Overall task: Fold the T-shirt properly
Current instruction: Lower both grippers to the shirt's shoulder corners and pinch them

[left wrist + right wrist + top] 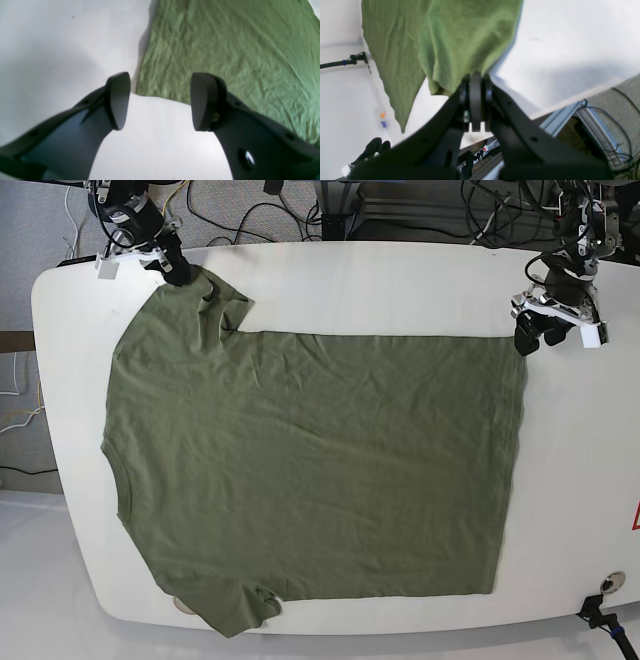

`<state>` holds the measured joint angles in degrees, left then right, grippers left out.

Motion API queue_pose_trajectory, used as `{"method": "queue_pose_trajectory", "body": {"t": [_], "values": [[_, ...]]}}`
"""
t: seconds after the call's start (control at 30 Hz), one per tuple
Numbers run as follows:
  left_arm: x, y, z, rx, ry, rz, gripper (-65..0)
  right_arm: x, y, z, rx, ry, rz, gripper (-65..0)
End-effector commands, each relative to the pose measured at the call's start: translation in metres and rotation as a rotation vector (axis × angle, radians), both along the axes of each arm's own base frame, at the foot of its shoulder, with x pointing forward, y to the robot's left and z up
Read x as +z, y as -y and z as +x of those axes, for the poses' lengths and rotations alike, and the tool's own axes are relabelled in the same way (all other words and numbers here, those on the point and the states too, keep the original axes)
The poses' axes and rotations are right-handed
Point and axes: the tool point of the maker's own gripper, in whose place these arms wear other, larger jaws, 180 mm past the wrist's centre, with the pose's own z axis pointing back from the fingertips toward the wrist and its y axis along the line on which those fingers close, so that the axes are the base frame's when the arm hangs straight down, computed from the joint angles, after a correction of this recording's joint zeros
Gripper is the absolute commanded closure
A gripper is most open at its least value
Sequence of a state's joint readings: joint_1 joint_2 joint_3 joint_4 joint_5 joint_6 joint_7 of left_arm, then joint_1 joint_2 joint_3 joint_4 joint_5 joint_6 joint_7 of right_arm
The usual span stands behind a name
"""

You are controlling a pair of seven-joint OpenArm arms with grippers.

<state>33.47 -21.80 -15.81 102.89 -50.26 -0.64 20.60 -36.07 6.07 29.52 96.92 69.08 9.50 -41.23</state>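
left wrist view: the left gripper [160,101] hangs over the white worktop [62,50] with its black fingers [118,100] spread apart and nothing between them. the corner of the wrinkled olive-green cotton t-shirt [225,50] lies flat just ahead of them, not touched as far as i can see.

right wrist view: the right gripper [476,100] has its fingers pressed together, pinching a bunched edge of the shirt [440,45]. the cloth rises up to the pinch, so i'd say that bit is lifted a little off the worktop [570,50].

base view: the shirt [310,470] is spread out nearly flat across the worktop [400,280], collar toward the picture's left, hem toward its right. the right gripper [172,268] sits at the far sleeve at top left, the left gripper [535,335] just off the far hem corner at top right.

my read: no fold is made yet, the shirt lies one layer deep. one grip is on and the other corner needs grabbing, so basically every fold is left to do.
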Motion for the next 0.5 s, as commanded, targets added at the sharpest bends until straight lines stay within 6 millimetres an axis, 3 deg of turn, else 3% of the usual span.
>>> {"method": "queue_pose_trajectory", "body": {"t": [0.0,0.03,0.17,0.3,0.47], "values": [[0.009,-0.005,0.005,-0.031,0.011,0.022,-36.6,0.005,-0.002,0.0,0.027,0.013,0.009,0.0],[0.008,-0.004,0.006,-0.044,-0.007,0.023,-36.9,0.005,-0.002,0.0,0.028,0.012,0.009,0.0],[-0.002,-0.001,0.018,-0.077,-0.086,-0.005,-49.9,0.005,-0.003,0.0,0.031,0.011,0.011,0.0],[-0.02,-0.009,0.023,-0.053,-0.148,-0.033,-50.9,0.005,-0.003,0.0,0.031,0.011,0.011,0.0],[-0.036,-0.004,0.028,-0.082,-0.177,-0.079,-50.7,0.005,-0.003,0.0,0.031,0.011,0.011,0.0]]}}
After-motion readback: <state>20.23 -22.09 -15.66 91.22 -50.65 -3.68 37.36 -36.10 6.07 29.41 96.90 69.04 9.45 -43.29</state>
